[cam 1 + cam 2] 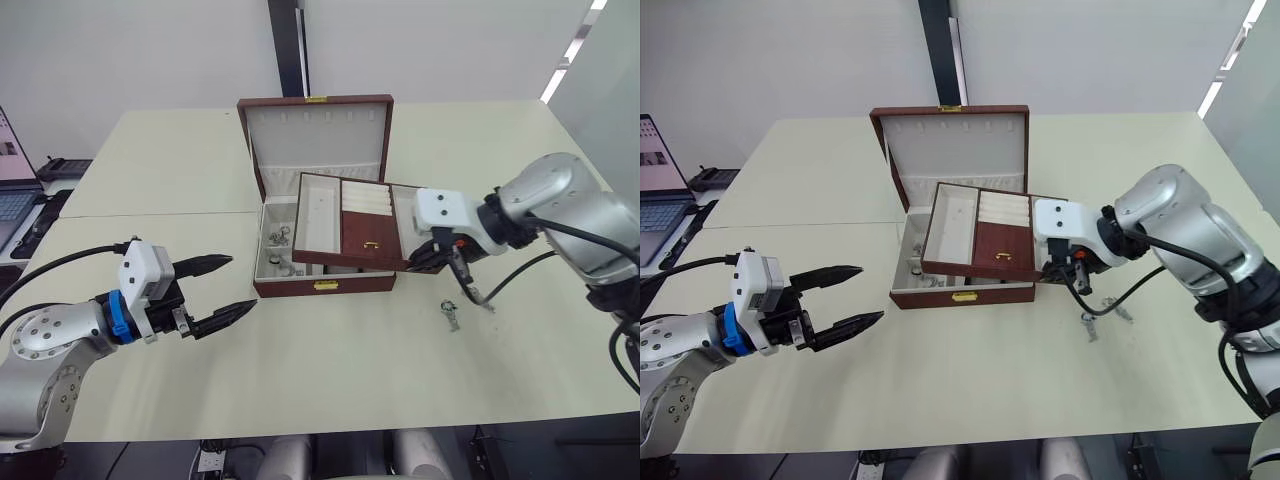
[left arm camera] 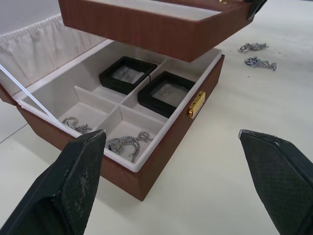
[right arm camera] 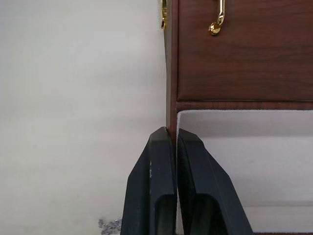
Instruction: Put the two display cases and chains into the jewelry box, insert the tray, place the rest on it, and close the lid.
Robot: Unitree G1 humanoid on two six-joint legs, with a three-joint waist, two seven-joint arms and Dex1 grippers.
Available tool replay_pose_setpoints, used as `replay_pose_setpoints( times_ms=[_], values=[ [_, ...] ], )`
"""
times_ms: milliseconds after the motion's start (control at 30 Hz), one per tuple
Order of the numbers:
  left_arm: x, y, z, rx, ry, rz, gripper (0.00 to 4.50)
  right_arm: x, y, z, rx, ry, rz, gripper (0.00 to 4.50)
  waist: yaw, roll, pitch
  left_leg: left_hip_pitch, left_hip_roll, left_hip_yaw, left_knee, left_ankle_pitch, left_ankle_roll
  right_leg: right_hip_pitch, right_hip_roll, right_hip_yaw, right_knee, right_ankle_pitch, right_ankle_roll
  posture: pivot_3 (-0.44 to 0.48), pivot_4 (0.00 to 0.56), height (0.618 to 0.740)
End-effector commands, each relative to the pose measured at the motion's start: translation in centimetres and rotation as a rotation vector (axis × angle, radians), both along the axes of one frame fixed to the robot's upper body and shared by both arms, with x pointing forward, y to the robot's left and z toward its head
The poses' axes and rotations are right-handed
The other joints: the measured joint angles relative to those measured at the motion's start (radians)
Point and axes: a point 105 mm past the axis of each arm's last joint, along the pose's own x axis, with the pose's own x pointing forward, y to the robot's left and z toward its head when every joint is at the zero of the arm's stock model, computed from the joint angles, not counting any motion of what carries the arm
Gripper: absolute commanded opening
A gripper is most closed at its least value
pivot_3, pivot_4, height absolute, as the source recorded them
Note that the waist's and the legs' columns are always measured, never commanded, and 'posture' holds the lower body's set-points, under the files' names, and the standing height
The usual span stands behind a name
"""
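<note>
Over on the left, the left claw [image 1: 222,288] is hovering above the worktop [image 1: 330,370] with its fingers spread wide and nothing between them, pointing toward the box [image 1: 322,283] just to its right. The box is sitting mid-worktop with its lid [image 1: 318,140] standing open at the back, and in the left wrist view the two cases [image 2: 146,83] are lying flat side by side in the rear compartments while the chains [image 2: 128,144] are resting in the front ones. Above the box the tray [image 1: 352,222] is hanging tilted, overlapping the opening but skewed toward the right. The right claw [image 1: 425,258] is clenched on the tray's front rim near its right end, the thin wall pinched between its fingers [image 3: 164,186]. The tray's long axis is running roughly along the box's, so I judge it needs shifting left and levelling before going down, and the right arm is the one to do it. Farther right, the rest [image 1: 452,312] are lying on the worktop near the right arm.
</note>
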Motion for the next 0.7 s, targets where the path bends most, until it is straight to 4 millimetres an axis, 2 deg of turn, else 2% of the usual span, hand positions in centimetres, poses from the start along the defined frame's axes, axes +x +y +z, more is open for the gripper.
replay_pose_setpoints(
  times_ms=[33,333,700],
  values=[
    [0.0,0.7,0.8,0.019,-0.049,0.015,4.50,0.9,1.5,1.3,0.003,-0.074,0.037,0.03,-0.001,0.000,0.000,0.000,0.000,0.000,0.000,0.000,0.000,0.000,0.000,0.000,0.000,0.000,0.000,0.000,0.150,0.740],
    [-0.1,0.9,1.0,0.026,-0.061,0.026,4.50,1.8,4.7,1.2,0.021,-0.079,0.098,0.03,0.000,0.000,0.000,0.000,0.000,-0.001,0.000,0.000,0.000,0.000,0.000,0.000,0.000,0.000,0.000,0.000,0.150,0.740],
    [-0.2,1.4,0.9,0.031,-0.068,0.049,4.50,2.5,6.0,0.7,0.041,-0.065,0.109,0.03,0.000,0.000,0.000,0.000,0.000,-0.001,0.000,0.000,-0.001,-0.001,0.000,0.000,0.001,0.000,0.000,0.000,0.150,0.740]
  ],
)
